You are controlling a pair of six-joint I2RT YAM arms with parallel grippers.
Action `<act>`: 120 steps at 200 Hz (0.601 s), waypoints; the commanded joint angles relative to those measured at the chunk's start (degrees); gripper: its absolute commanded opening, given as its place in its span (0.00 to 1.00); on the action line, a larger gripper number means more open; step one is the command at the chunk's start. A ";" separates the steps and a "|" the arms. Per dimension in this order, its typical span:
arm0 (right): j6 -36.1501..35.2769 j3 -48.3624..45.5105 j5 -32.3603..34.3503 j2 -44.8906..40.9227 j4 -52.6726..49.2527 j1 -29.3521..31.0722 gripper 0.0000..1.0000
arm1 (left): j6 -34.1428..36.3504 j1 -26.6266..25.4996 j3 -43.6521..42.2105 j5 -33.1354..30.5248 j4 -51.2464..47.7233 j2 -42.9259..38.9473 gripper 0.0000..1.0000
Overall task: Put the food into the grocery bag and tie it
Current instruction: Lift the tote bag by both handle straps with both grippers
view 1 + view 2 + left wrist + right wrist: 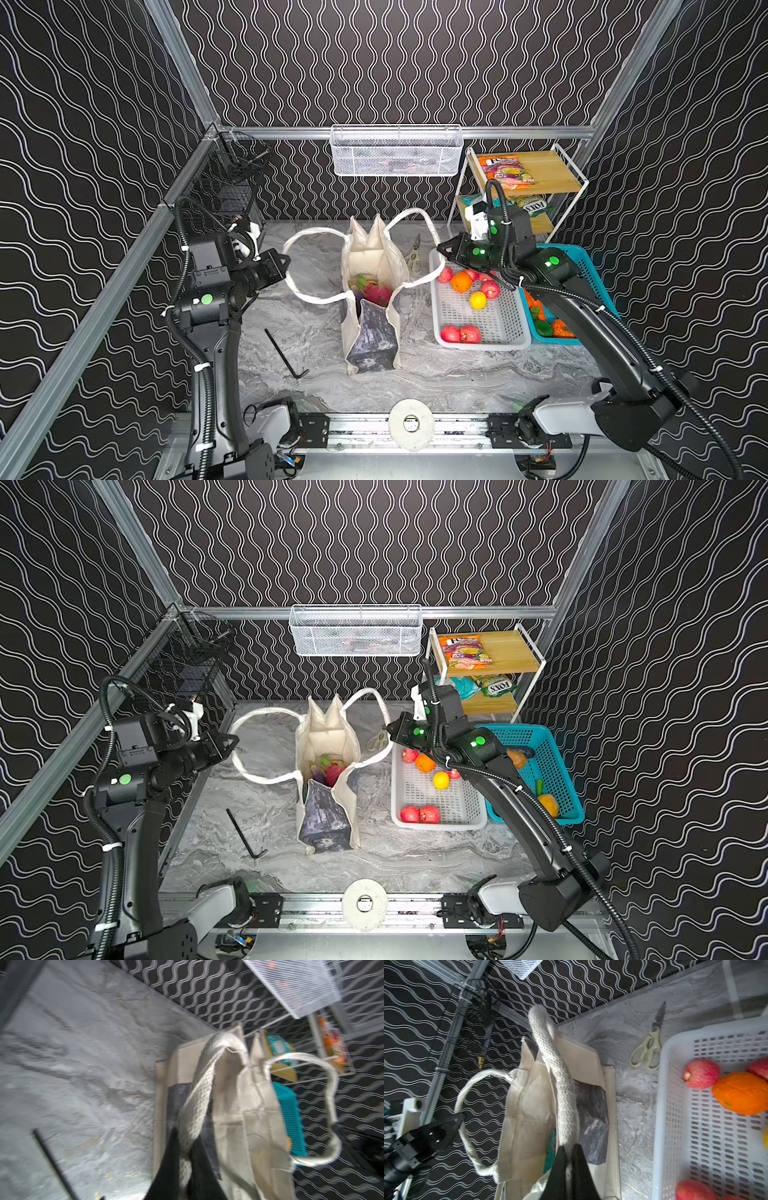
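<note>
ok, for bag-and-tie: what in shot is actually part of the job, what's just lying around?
Job: grocery bag; left hand and right hand, each shut on a bag handle; dragon fruit inside it; apples and orange in the white basket; snack packets on the shelf.
Lying about: scissors; hex key; hanging wire basket; black mesh basket.

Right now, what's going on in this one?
Both arms are on the grocery bag, which stands upright on the table with a dragon fruit inside. The left gripper is shut on the left handle, the right gripper on the right handle. Apples and an orange sit in the white basket; no knot yet.
</note>
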 commanded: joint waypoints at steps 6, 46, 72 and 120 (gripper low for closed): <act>0.25 -1.87 -9.50 1.28 8.75 0.42 0.00 | -3.77 -4.55 -0.18 3.57 4.70 -0.17 0.00; 0.16 -4.91 -15.63 4.48 14.90 4.22 0.00 | -6.85 -11.31 -1.98 0.80 8.49 0.10 0.00; -0.14 -6.00 -17.92 5.43 17.38 5.01 0.00 | -7.15 -14.48 -1.73 -1.15 8.88 0.89 0.00; -0.66 -7.13 -20.23 8.16 21.30 4.92 0.17 | -6.81 -15.72 -1.44 -2.26 8.73 1.21 0.00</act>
